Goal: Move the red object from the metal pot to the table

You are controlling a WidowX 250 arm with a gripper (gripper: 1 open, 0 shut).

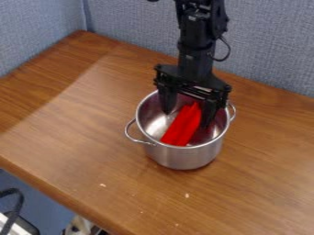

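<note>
The metal pot (182,151) stands on the wooden table (73,101), right of centre. Inside it the red object (186,124) lies slanted, one end low at the front and the other leaning up toward the far rim. My gripper (192,103) hangs straight down over the pot with its black fingers spread wide, one on each side of the red bar's upper end. The jaws stand open and do not clasp the bar. The lowest part of the bar is hidden by the pot's wall.
A blue-grey wall (135,23) runs behind the table. The table's rounded front edge (50,188) falls off toward the floor at the lower left. Bare wood spreads to the left of the pot and in front of it.
</note>
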